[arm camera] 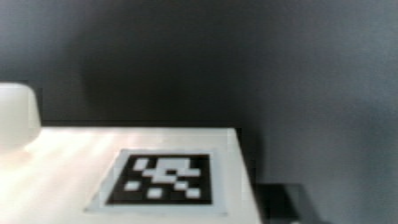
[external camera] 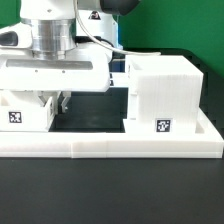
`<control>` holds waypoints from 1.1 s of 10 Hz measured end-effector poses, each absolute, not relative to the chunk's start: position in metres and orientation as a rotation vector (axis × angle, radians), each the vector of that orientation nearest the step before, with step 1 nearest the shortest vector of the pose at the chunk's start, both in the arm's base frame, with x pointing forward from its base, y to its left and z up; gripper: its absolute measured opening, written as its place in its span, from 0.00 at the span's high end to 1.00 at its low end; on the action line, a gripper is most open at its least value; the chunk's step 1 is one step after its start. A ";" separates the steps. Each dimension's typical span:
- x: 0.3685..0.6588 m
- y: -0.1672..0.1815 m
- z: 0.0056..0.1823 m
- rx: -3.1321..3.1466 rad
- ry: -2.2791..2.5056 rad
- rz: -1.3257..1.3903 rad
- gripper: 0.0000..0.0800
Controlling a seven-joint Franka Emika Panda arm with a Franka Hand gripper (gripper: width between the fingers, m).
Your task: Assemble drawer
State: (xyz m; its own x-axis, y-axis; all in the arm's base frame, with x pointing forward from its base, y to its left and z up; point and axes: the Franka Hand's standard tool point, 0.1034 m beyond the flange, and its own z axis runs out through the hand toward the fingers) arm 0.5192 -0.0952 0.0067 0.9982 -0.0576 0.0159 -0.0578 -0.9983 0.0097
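The large white cube-like drawer housing (external camera: 165, 90) stands at the exterior view's right, with a square tag low on its front. A small white tray (external camera: 20, 112) with a tag sits at the exterior view's left, behind the low wall. My gripper (external camera: 55, 100) hangs low over the tray's right end. The wrist view shows the tray's white face (arm camera: 71, 160) very close, its tag (arm camera: 164, 178) and a rounded white part (arm camera: 15, 115). One dark fingertip (arm camera: 285, 200) shows just off the tray's edge. The other is hidden, but the jaws are partly open.
A long low white border wall (external camera: 110, 147) runs across the front, with the black table (external camera: 110, 195) before it. A dark gap lies between the tray and the housing. Cables hang behind the arm.
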 end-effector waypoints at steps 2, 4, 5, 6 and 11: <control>0.519 -0.095 0.007 3.130 -0.090 0.024 0.94; 0.519 -0.095 0.007 3.130 -0.090 0.024 0.95; 0.519 -0.095 0.007 3.130 -0.090 0.024 0.95; 0.519 -0.095 0.007 3.130 -0.090 0.024 0.95; 0.527 -0.080 0.030 3.145 0.131 0.018 0.95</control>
